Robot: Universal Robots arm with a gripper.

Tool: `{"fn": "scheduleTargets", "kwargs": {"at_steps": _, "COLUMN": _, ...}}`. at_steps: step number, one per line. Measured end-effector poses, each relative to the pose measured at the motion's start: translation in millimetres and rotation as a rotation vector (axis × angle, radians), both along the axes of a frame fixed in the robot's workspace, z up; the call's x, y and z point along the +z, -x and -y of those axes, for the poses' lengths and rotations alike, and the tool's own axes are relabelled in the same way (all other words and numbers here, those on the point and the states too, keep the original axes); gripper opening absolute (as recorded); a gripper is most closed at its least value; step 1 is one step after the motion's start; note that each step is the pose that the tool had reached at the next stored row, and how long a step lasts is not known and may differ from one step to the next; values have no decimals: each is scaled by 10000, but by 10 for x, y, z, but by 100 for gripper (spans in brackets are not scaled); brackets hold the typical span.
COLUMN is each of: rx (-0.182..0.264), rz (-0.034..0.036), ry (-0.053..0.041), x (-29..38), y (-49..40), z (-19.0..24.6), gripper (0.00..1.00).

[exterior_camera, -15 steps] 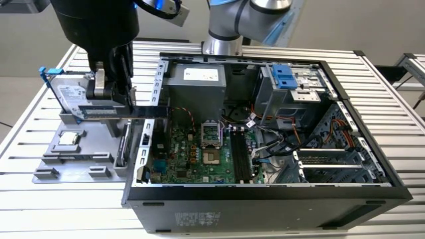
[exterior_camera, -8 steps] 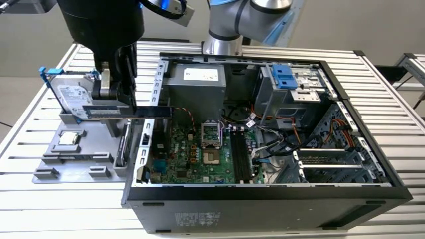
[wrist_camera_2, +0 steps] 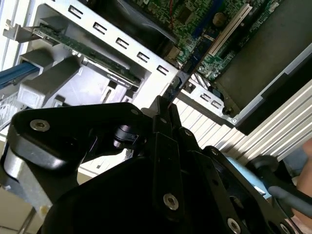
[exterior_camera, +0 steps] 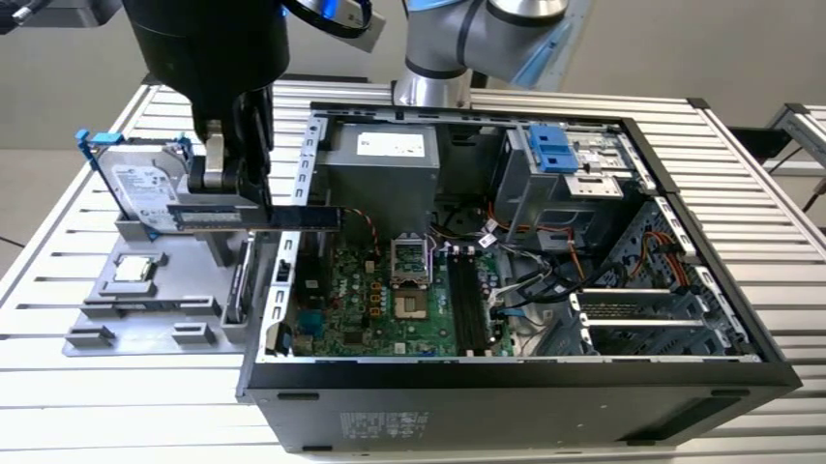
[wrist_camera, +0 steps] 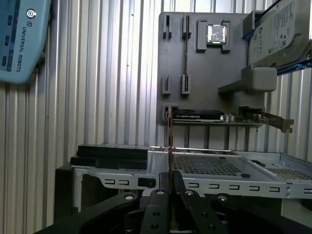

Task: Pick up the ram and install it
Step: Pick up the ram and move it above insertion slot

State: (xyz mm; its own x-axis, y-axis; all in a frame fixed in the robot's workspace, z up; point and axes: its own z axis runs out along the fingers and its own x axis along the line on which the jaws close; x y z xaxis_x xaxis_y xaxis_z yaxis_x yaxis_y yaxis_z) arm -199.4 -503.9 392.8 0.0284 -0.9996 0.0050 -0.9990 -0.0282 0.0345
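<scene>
The ram (exterior_camera: 304, 219) is a long, narrow stick held level over the left wall of the open computer case (exterior_camera: 516, 377), above the grey holder tray (exterior_camera: 142, 314). My gripper (exterior_camera: 240, 205) is shut on it near its middle. In the first wrist view the ram (wrist_camera: 169, 139) shows edge-on as a thin line rising from between the fingers (wrist_camera: 183, 187). The motherboard's black slots (exterior_camera: 467, 304) lie lower and toward the exterior view's right, apart from the ram.
A silver hard drive (exterior_camera: 139, 188) in a blue frame stands on the tray's back end. A small square chip (exterior_camera: 135, 272) lies on the tray. A dark card with a metal bracket (wrist_camera: 214, 117) sits in the tray. Cables (exterior_camera: 543, 275) cross the case interior.
</scene>
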Motion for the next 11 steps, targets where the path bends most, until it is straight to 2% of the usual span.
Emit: {"fn": "scheduleTargets", "kwargs": {"at_steps": 11, "rx": 0, "rz": -1, "ry": 1, "x": 0, "y": -78, "z": 0, "gripper": 0}}
